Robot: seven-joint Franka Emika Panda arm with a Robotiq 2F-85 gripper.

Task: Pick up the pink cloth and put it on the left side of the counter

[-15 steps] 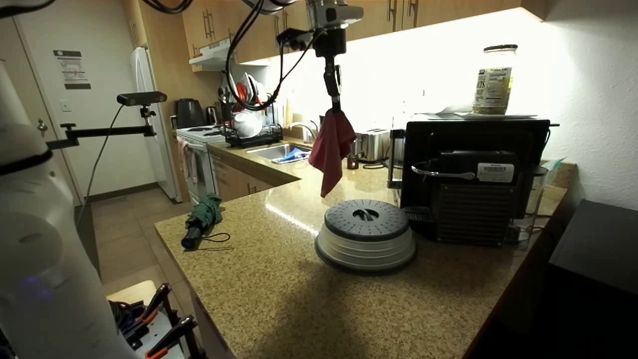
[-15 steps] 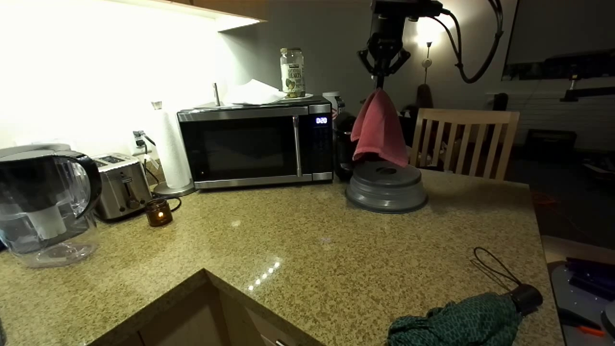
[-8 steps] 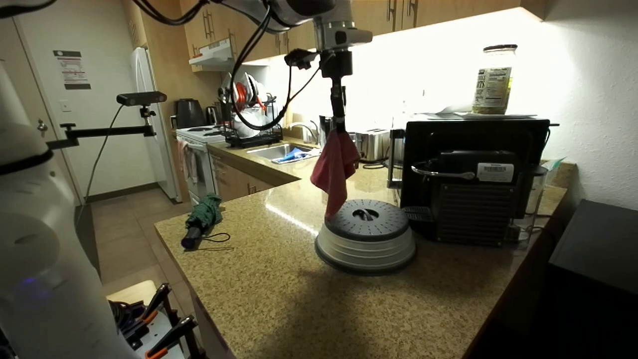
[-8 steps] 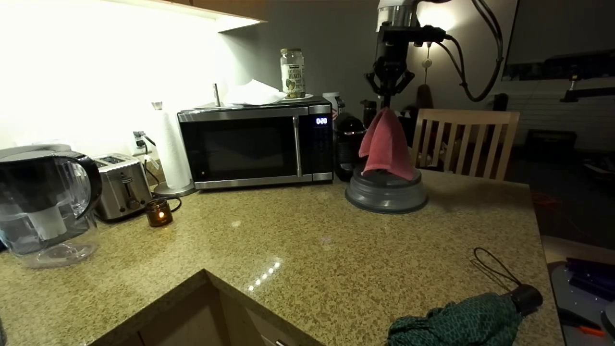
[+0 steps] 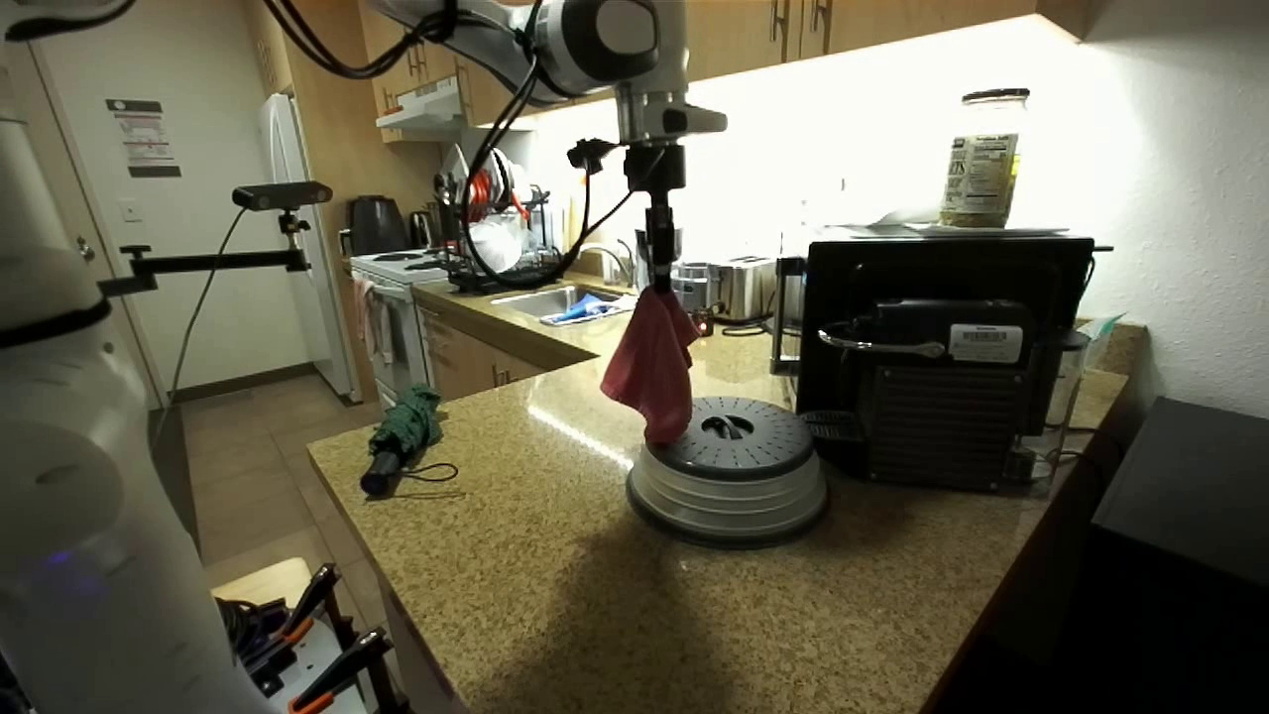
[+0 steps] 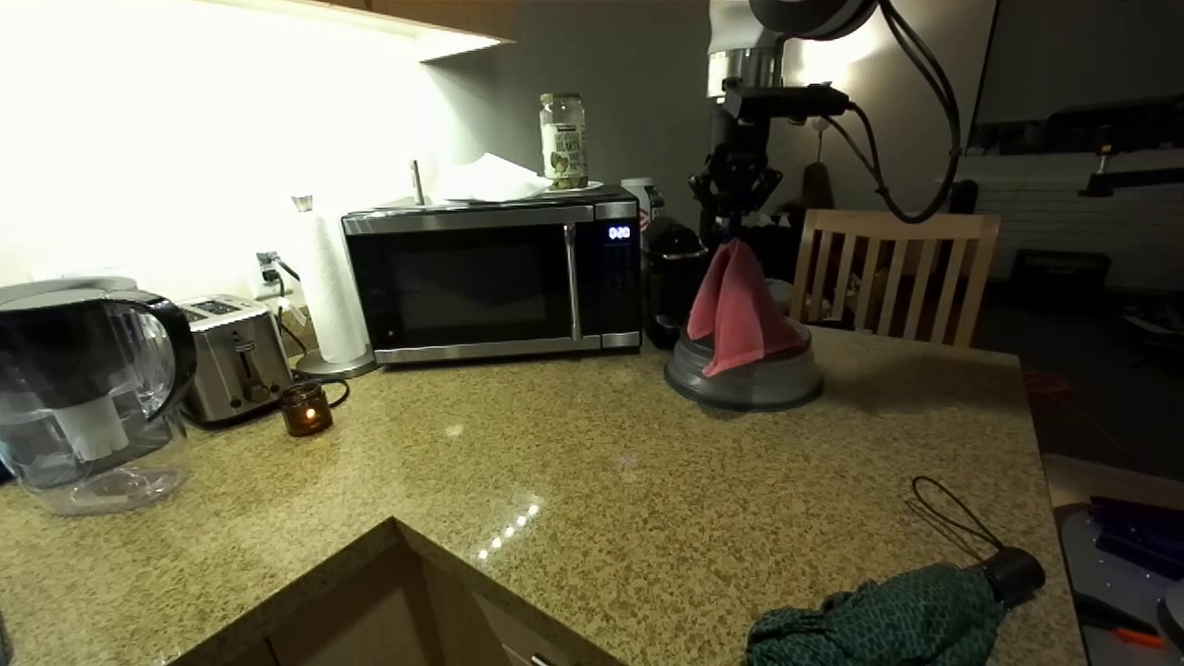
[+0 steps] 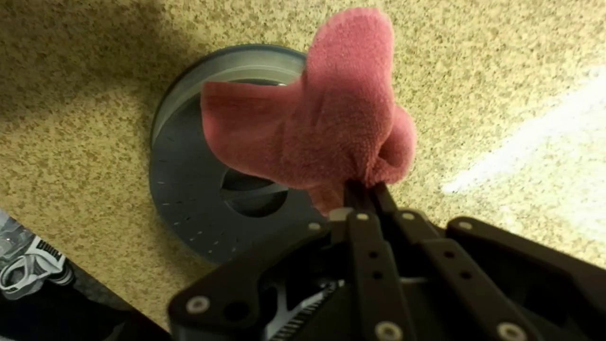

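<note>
The pincer [image 7: 369,193] has lowered the pink cloth [image 5: 654,363].

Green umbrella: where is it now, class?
In an exterior view, the green umbrella lies at left on the counter, near its edge, left of the round cover.

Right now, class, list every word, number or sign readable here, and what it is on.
"0:20": microwave display.
"HEARTS": glass jar; its smaller print is unreadable.
Too small or blurred:
wall notice
white sticker on the black appliance
white tub
lettering at the wrist view's lower left
</note>
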